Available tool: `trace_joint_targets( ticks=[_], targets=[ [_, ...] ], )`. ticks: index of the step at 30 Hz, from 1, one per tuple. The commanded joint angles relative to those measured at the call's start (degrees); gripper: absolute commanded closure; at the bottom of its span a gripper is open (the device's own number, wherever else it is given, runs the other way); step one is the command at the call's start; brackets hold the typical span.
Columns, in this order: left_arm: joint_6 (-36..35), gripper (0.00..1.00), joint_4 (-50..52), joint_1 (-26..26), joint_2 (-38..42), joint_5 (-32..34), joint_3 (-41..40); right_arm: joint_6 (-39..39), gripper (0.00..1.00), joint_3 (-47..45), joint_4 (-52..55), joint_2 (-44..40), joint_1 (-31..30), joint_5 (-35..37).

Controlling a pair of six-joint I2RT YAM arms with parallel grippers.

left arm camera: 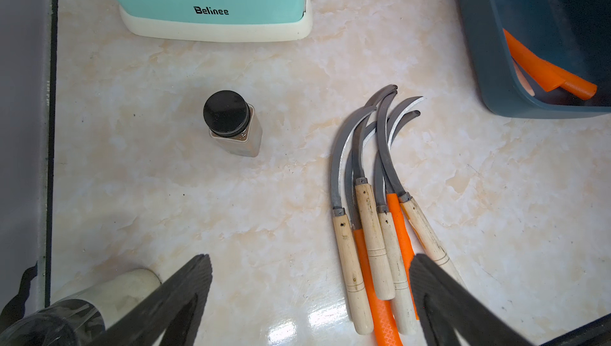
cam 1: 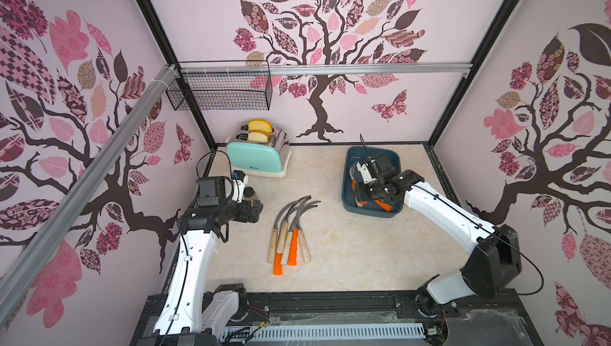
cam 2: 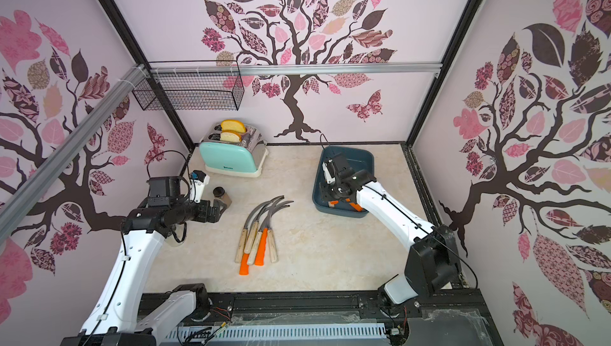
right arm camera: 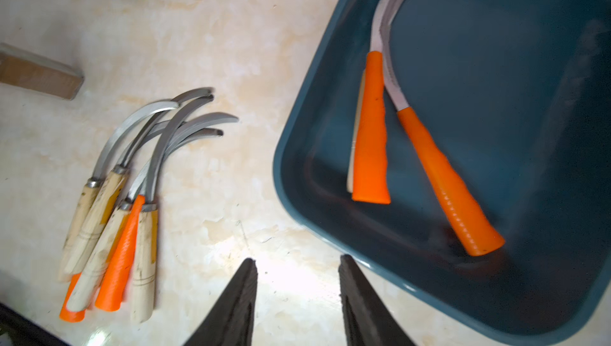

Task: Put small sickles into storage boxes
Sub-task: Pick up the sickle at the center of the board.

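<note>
Several small sickles (cam 1: 291, 232) (cam 2: 259, 232) lie in a fanned pile mid-table, with curved grey blades and handles of pale wood or orange. They also show in both wrist views (left arm camera: 373, 212) (right arm camera: 132, 179). The storage box (cam 1: 390, 159) (cam 2: 362, 162) (right arm camera: 496, 96) is a dark teal tray at the back right. Inside it lie two orange-handled sickles (right arm camera: 370, 136) (left arm camera: 545, 73) and a pale handle under one of them. My right gripper (right arm camera: 297, 260) hangs open and empty by the tray's near edge. My left gripper (left arm camera: 310, 258) (cam 2: 218, 210) is wide open and empty, left of the pile.
A mint toaster (cam 1: 256, 159) holding bread stands at the back left. A small black-capped bottle (left arm camera: 231, 122) (cam 2: 222, 195) stands just beyond my left gripper. A black wire basket (cam 1: 221, 89) hangs on the back wall rail.
</note>
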State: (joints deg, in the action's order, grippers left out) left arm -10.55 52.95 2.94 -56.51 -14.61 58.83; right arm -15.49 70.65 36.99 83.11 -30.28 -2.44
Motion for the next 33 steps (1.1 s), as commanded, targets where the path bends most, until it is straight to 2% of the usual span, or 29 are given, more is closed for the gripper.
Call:
trace_joint_targets(
  ticks=[1, 14, 16, 18, 21, 23, 24, 25, 28, 33],
  targets=[
    [0.26, 0.02, -1.27, -0.26, 0.35, 0.85, 0.43, -3.71, 0.56, -3.25, -2.29, -4.5, -1.96, -1.46],
    [1.23, 0.05, -1.71, -0.24, 0.4, 0.72, 0.4, -9.49, 0.6, -10.36, -3.77, -9.15, -11.96, 0.22],
    [1.06, 0.08, -1.63, -0.25, 0.35, 0.72, 0.37, -10.2, 0.64, -10.84, -4.58, -9.0, -13.27, 0.18],
    [0.8, 0.1, -1.55, -0.3, 0.43, 0.88, 0.41, -10.78, 0.73, -11.16, -5.29, -8.52, -14.46, -0.3],
    [0.53, 0.22, -1.62, -0.25, 0.38, 0.73, 0.41, -11.62, 0.78, -11.59, -6.36, -7.62, -16.19, -0.64],
    [0.52, 0.24, -1.52, -0.28, 0.45, 0.61, 0.5, -12.32, 0.75, -11.49, -6.92, -6.94, -17.42, -0.2],
    [0.42, 0.23, -1.56, -0.25, 0.46, 0.63, 0.47, -12.82, 0.7, -11.46, -7.27, -6.67, -18.3, 0.2],
    [0.45, 0.2, -1.59, -0.25, 0.48, 0.67, 0.51, -13.21, 0.65, -11.2, -7.56, -6.4, -19.09, 0.74],
    [0.36, 0.11, -1.61, -0.3, 0.12, 1.07, 0.6, -14.02, 0.57, -10.56, -8.32, -5.23, -21.53, 1.98],
    [0.18, 0.07, -1.44, -0.26, 0.04, 1.07, 0.59, -14.96, 0.55, -9.88, -9.49, -2.63, -24.32, 2.09]
  ],
)
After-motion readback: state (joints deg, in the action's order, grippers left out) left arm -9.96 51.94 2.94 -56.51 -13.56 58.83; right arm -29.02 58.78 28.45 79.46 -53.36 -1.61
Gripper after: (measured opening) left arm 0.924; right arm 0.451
